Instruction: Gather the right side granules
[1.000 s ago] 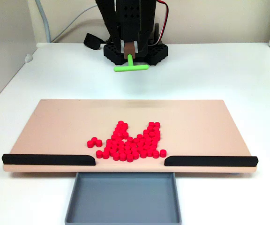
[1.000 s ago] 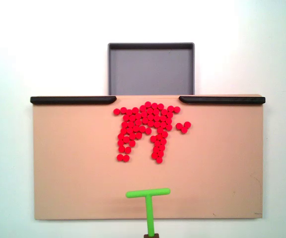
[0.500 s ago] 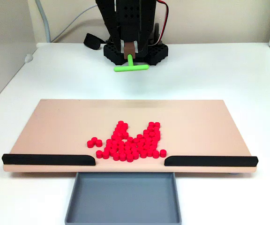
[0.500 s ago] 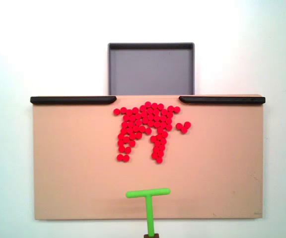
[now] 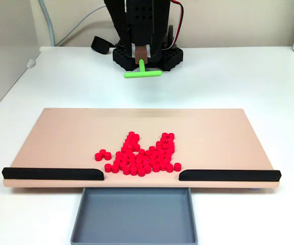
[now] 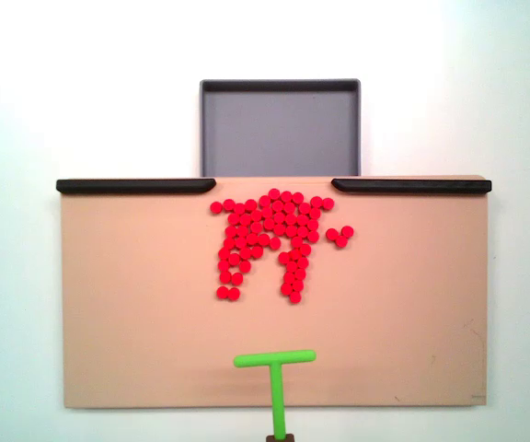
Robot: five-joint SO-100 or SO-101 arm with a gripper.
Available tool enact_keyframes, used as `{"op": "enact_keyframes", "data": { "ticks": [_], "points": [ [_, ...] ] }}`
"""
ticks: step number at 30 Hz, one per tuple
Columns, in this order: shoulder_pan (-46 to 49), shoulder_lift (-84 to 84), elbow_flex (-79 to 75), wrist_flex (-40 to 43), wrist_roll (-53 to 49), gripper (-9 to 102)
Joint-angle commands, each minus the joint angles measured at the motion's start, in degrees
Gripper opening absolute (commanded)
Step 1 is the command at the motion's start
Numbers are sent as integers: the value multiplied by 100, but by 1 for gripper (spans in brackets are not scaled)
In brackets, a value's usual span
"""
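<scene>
Dozens of small red granules (image 5: 143,153) lie clustered on the tan board (image 5: 65,132), near the gap between its two black rails; in the other fixed view the granules (image 6: 270,235) sit just below that gap. A trio of granules (image 5: 103,154) lies slightly apart from the cluster, seen too as the trio (image 6: 339,236). My gripper (image 5: 142,57) is shut on the stem of the green T-shaped tool (image 5: 143,73), held behind the board's far edge. From above, the tool (image 6: 275,368) hangs over the board's near edge, well short of the granules.
A grey tray (image 5: 134,217) sits below the gap between the black rails (image 5: 52,173) (image 5: 228,175); from above, the tray (image 6: 280,129) lies beyond the board (image 6: 127,313). The arm's black base (image 5: 147,53) stands at the back on the white table.
</scene>
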Motion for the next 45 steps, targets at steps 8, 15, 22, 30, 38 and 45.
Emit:
{"op": "enact_keyframes", "data": {
  "ticks": [8,15,22,30,38,45],
  "points": [
    [360,-211,-105,18,-1143,0],
    [1020,-149,-123,26,-3463,0],
    [1670,-211,-123,-35,-5687,0],
    [2250,-809,-606,-35,-6829,0],
    [2461,-1898,-1600,-35,-7260,0],
    [2347,-2918,-2566,-35,-7778,0]
  ]
}}
